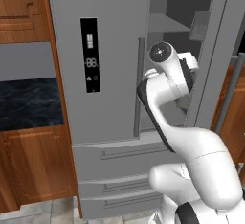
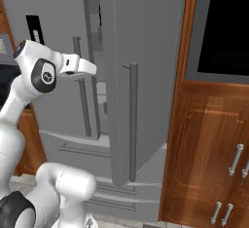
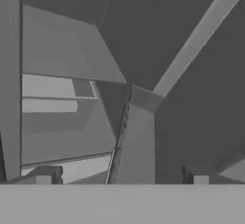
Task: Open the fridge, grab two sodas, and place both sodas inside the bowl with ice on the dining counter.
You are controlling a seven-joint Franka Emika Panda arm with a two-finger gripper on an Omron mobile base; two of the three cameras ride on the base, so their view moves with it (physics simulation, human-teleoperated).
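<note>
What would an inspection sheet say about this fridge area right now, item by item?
Surface: black stone wall counter left of the fridge.
Job's things: fridge, right door swung open, left door shut; grey shelves inside; sodas and bowl: nothing seen.
Clutter: nothing seen.
Tool: open, holding nothing, pointed into the fridge interior.
Cables: nothing seen.
Surroundings: reddish wood cabinets, black built-in appliance panel, tiled floor.

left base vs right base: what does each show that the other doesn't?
Left base alone: the fridge's full black display panel, a black stone counter on wood cabinets to its left, and shelves behind the open door. Right base alone: a black wall oven and wood cabinet with handles. Both: the fridge, its right door open, drawers, arm reaching in.
</note>
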